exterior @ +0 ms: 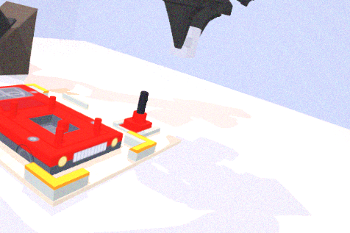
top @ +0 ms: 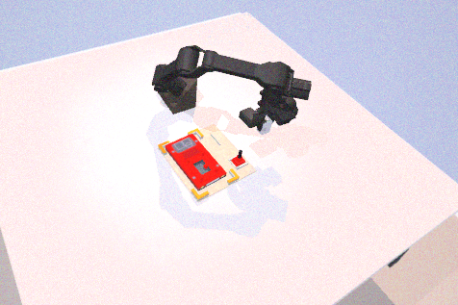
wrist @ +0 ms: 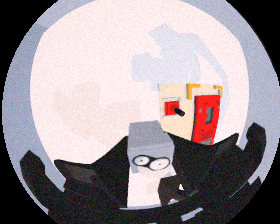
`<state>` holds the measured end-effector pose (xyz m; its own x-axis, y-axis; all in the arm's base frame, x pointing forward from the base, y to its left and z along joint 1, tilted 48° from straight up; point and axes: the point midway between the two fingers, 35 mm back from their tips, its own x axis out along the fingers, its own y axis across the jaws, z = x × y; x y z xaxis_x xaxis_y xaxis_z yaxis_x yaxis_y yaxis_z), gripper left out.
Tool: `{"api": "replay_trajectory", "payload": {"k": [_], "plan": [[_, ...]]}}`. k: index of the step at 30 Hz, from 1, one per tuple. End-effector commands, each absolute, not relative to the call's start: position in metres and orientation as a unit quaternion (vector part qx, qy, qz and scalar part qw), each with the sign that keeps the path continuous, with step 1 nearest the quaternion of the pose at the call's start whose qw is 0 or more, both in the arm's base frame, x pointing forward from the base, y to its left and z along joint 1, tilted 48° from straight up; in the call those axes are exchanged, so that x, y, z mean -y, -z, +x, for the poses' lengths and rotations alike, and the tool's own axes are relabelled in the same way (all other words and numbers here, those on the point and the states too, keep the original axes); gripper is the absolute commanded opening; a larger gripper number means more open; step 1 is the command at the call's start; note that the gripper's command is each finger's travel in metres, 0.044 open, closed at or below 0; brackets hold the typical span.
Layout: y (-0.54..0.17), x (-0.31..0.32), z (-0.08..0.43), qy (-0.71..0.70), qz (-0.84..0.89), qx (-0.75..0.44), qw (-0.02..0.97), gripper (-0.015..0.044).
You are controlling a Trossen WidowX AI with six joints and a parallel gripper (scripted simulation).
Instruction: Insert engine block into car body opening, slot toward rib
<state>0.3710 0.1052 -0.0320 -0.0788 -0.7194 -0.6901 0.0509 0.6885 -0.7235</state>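
Clamping the engine block (top: 266, 125) (exterior: 190, 44) (wrist: 150, 142) between the fingers of the gripper (top: 264, 123) (exterior: 185, 42) (wrist: 149, 139). Holding it up in the air, clear of the table (top: 96, 202) (exterior: 220, 187) (wrist: 75, 60), with fingertips pointing down. Keeping the block off to the side of the car body (top: 188, 165) (exterior: 81, 137) (wrist: 201, 125), away from the opening (top: 202, 167) (exterior: 51, 123) (wrist: 209, 116) and beyond the red stand (top: 238, 161) (exterior: 136, 123) (wrist: 171, 107) in the top view. Showing two white, dark-ringed circles on the block's pale grey side in the wrist view (rather like spectacles). Not making out the slot side from these angles; leaving its direction toward the rib unrecorded.

Seeing grey recess through the unfilled opening. Noting the car body lying flat on the pale board (top: 226, 149) (exterior: 170, 141) (wrist: 175, 127), between yellow-topped corner brackets (top: 199, 194) (exterior: 55, 181) (wrist: 191, 90). Finding short red pegs (exterior: 98, 126) rising from the body in the exterior view. Observing a black stick (top: 240, 154) (exterior: 143, 102) (wrist: 179, 111) standing up from the red stand, beside the car on the same board.
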Motion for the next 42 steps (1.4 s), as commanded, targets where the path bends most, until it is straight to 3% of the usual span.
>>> {"api": "replay_trajectory", "payload": {"k": [1, 19, 42], "plan": [[0.032, -0.104, 0.371, 0.344, -0.215, -0.648, 0.645, 0.0], [0.035, -0.102, 0.37, 0.526, -0.006, -0.511, 0.679, 0.0], [0.046, -0.09, 0.369, 0.66, 0.207, -0.321, 0.647, 0.0]]}}
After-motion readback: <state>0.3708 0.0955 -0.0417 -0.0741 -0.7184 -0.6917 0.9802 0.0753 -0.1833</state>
